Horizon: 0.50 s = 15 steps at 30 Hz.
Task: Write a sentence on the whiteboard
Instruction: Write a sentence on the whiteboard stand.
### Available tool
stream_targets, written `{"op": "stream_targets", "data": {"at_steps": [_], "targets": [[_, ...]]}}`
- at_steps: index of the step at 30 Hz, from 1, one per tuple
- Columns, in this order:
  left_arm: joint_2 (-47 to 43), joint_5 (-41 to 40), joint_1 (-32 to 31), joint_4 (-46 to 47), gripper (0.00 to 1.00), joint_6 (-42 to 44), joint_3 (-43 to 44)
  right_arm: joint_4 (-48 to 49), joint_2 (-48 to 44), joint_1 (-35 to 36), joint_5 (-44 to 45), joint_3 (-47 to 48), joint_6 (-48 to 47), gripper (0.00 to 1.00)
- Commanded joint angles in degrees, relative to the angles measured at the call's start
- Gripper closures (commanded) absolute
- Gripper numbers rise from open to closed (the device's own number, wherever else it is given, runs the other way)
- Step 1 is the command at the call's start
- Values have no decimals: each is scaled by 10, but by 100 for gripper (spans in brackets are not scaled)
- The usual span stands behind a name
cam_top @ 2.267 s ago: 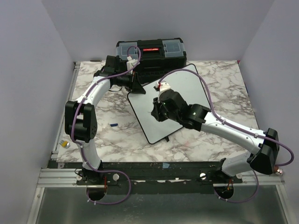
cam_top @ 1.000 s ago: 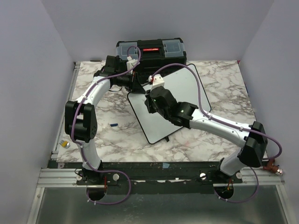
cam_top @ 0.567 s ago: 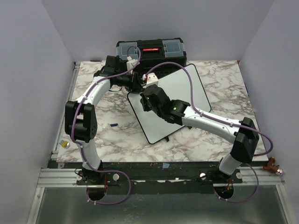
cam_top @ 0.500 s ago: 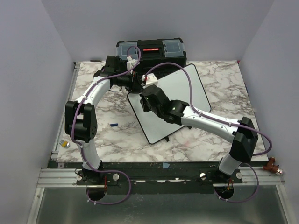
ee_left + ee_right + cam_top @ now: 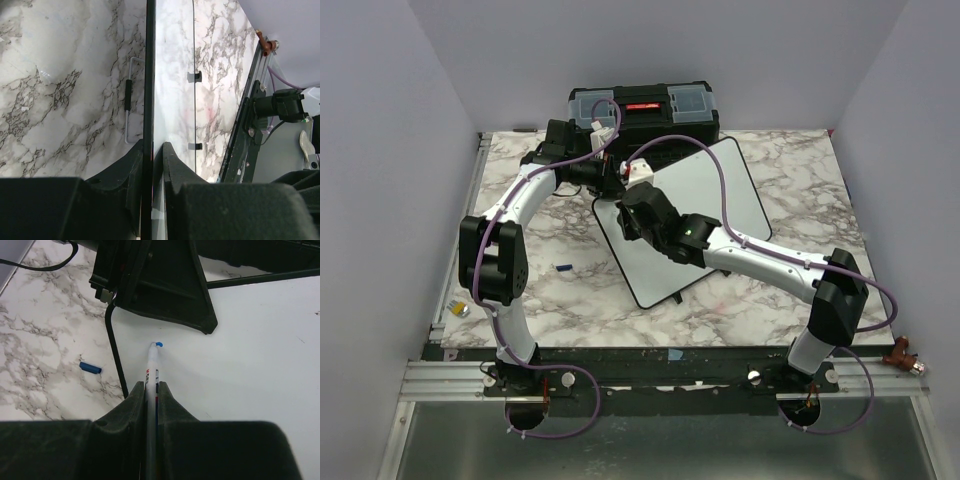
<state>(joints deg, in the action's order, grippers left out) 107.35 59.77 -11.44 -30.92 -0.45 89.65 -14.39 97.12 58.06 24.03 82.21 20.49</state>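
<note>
The whiteboard [image 5: 642, 268] is held tilted up mid-table over the marble-patterned table [image 5: 550, 300], turned at an angle. It is a glossy white rectangle with rounded corners and a thin black rim. In the left wrist view its sheen mirrors the grey veining of the marble, and small black feet [image 5: 193, 76] clip onto one long edge.

The left claw [image 5: 153, 146] is closed on the whiteboard's rim at the far left corner, one black finger on each face of the board. Beside that rim a thin white wire loop [image 5: 128, 100] with a black sleeve shows against the marble.

The right claw [image 5: 151, 386] hangs over the whiteboard near the same corner and is clamped on a marker [image 5: 151, 365], a slim white barrel ending in a blue tip. The barrel carries red and dark print, too small to read. The tip sits at the white surface just inside the left rim, close to the left claw's fingers; whether it touches the board cannot be told.

A small blue cap [image 5: 90, 368] lies on the table to the left of the whiteboard, apart from its rim.

A black toolbox [image 5: 645, 115] stands just behind the whiteboard's far edge. It has clear-lidded compartments on top and a red strip between them, and any lettering on the strip is illegible.
</note>
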Motion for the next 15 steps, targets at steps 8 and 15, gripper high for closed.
{"op": "stream_targets", "data": {"at_steps": [8, 15], "targets": [[-14, -30, -4, 38, 100, 44, -1, -1, 3, 4, -45, -24, 15, 99], [-14, -30, -4, 38, 100, 44, 0, -15, -13, 4, -14, -47, 20, 99]]}}
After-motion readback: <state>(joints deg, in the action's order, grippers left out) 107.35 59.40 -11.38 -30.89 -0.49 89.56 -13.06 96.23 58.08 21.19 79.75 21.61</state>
